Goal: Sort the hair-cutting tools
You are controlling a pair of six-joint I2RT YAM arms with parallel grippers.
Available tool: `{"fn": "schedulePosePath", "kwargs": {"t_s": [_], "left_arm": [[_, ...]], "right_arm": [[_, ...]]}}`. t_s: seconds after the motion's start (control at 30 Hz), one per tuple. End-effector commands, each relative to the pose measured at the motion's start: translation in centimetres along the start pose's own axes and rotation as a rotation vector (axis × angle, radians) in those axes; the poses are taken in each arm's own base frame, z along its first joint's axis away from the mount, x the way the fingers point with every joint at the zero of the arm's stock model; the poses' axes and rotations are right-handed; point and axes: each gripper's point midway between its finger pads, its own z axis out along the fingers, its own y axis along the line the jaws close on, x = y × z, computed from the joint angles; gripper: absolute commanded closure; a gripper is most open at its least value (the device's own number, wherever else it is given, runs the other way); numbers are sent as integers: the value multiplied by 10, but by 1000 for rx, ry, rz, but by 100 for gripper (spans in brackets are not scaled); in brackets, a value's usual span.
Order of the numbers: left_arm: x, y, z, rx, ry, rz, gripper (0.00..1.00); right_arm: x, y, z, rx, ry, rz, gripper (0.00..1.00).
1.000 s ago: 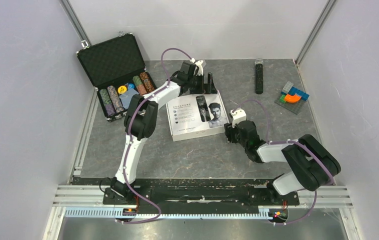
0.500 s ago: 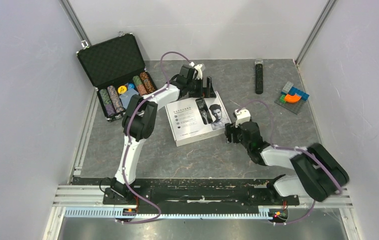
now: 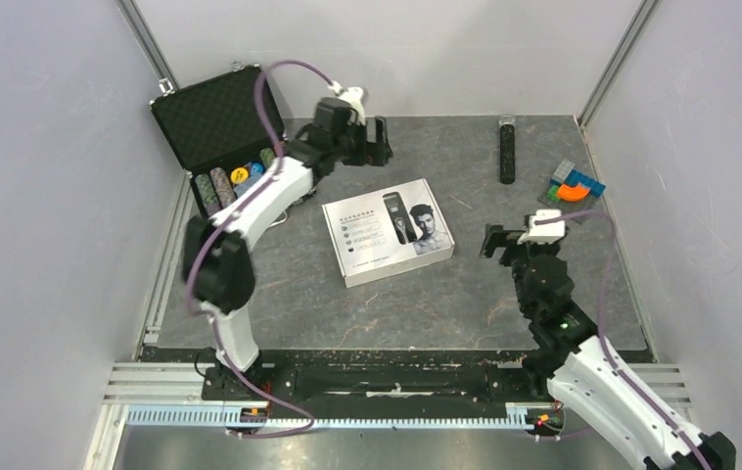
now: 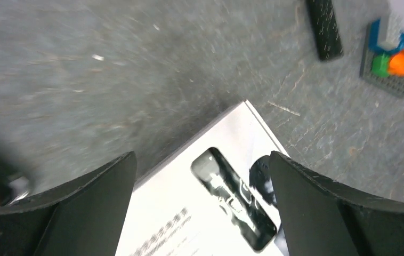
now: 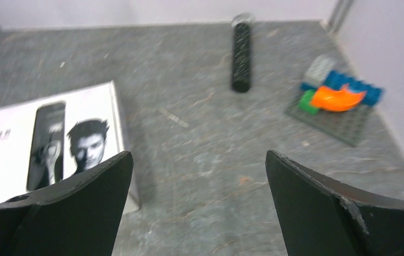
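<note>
A white product box (image 3: pixel 387 230) with a printed picture of a clipper and a man's face lies closed at the table's middle. It also shows in the left wrist view (image 4: pixel 162 213) and the right wrist view (image 5: pixel 8 149). The real clipper and the comb attachments are out of view. My left gripper (image 3: pixel 380 145) is open and empty, raised beyond the box's far edge; its wrist view (image 4: pixel 202 213) looks down on the box. My right gripper (image 3: pixel 509 240) is open and empty, right of the box, over bare table (image 5: pixel 200 208).
A long thin black stick (image 3: pixel 507 150) lies at the back right, also seen in the wrist views (image 4: pixel 323 26) (image 5: pixel 241 56). A toy brick build (image 3: pixel 573 189) sits at the right edge. An open black case (image 3: pixel 220 117) with stacked chips (image 3: pixel 240 181) stands at the back left.
My left gripper has lifted and drawn back left from the box's far edge. My right gripper has pulled away to the right from the box's right edge. The box stays put.
</note>
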Motion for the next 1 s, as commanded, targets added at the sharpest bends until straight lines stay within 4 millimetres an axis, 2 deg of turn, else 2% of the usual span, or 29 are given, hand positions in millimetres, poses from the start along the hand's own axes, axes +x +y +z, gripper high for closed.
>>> {"fn": "schedulePosePath", "kwargs": {"t_s": [0.0,0.07,0.13,0.27,0.4,0.5,0.63,0.8,0.97], "left_arm": [[-60,21,-119,-194,-262,49,0],[-56,32,-160,-263,-328,37,0],[-38,48,-195,-337,-375,24,0],[-9,72,-268,-442,-511,4,0],[25,94,-319,-523,-609,11,0],[52,111,-347,-582,-685,-11,0],[83,130,-368,-640,-769,-54,0],[78,132,-385,-634,-906,-82,0],[79,135,-372,-654,-840,-69,0]], "right_arm": [[-43,-53,-24,237,-51,-63,2],[-56,-67,-36,291,-74,-66,2],[-64,-77,-46,325,-108,-70,2],[-66,-97,-61,400,-164,-69,2],[-61,-104,-68,429,-211,-45,2],[-51,-102,-64,414,-232,-54,2],[-50,-104,-65,424,-245,-62,2],[-49,-106,-65,442,-239,-59,2],[-51,-107,-66,446,-246,-55,2]]}}
